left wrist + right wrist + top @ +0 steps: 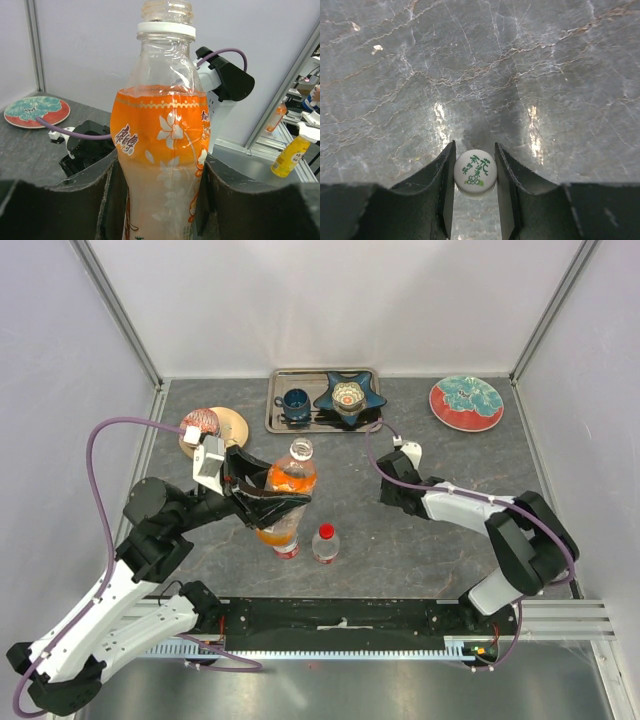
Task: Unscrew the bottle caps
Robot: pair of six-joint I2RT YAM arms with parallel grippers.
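Two grippers are closed on things. At the left, the orange bottle [160, 150] is clamped at its waist by the left gripper [161, 167], with a finger pressed against each side of the label. Its threaded neck is seen open above a white ring. Against its base a red-and-white thing [287, 550] is partly hidden, possibly another bottle. Just to the right, a small bottle [325, 550] is stood upright on the table [430, 540] and is topped by a red cap [326, 531]. Behind these, a tray [272, 400] is set near the back wall with a cup [295, 400] on it. Further right, the white cap [475, 172], printed in green, is pinched between the fingers of the right gripper [475, 165] and is held over the table. At the far right, a plate [466, 403] is laid flat.
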